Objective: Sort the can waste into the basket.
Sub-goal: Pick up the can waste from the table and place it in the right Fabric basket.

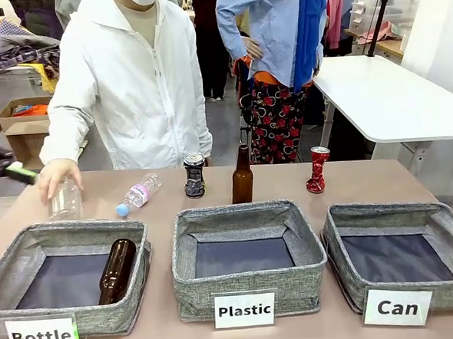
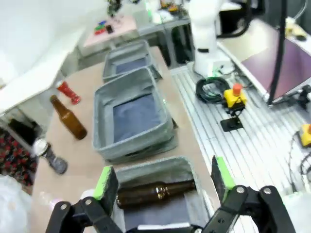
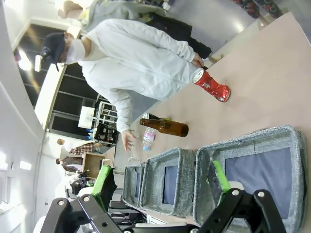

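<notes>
Nothing picked yet: my left gripper [image 2: 163, 179] and right gripper [image 3: 160, 178] both hang wide open, empty. The Can basket [image 1: 383, 208] sits front right, nothing in it. The red can [image 1: 317, 170] stands behind it, the dark can [image 1: 194, 175] left of the brown bottle [image 1: 242, 176]. Next, I reckon: right arm out to the red can, jaws astride its dented body.
</notes>
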Action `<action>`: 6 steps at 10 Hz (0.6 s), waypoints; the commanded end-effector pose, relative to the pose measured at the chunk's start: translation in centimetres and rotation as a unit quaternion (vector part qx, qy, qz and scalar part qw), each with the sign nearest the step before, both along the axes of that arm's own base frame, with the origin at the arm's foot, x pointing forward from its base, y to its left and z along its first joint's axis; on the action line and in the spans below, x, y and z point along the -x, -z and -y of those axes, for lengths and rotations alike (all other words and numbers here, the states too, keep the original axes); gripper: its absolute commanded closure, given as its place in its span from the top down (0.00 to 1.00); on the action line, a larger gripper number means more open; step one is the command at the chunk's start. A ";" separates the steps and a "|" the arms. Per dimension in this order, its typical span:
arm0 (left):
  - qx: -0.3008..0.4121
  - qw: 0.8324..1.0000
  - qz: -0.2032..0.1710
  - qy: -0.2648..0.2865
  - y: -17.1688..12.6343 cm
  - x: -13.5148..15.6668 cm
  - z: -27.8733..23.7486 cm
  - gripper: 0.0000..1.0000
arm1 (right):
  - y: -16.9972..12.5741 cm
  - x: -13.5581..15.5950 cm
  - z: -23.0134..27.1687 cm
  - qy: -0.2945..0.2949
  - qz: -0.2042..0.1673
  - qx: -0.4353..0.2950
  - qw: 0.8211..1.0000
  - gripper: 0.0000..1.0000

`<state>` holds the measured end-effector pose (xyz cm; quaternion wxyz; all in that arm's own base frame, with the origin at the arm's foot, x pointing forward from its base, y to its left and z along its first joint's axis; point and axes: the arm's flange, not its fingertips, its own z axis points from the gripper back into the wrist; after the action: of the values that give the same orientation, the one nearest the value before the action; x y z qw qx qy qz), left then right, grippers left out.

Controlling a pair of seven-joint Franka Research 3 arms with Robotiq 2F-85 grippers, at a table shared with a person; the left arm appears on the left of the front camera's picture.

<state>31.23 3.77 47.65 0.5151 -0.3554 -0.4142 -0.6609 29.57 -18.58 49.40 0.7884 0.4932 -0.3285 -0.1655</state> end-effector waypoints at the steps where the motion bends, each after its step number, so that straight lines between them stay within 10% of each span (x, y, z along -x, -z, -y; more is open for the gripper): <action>1: 0.045 0.992 0.005 -0.116 0.1 2.3 -5.8 1.00 | 0.0 -0.3 0.1 -0.001 0.019 -0.002 1.000 1.00; 6: 0.146 0.976 0.061 -0.149 4.9 6.3 -17.4 1.00 | 0.0 -0.3 0.1 -0.001 0.019 -0.002 1.000 1.00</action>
<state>23.89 20.77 43.87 0.5589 -0.3112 -0.5762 -0.5088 29.56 -18.59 49.40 0.7885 0.4930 -0.3284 -0.1656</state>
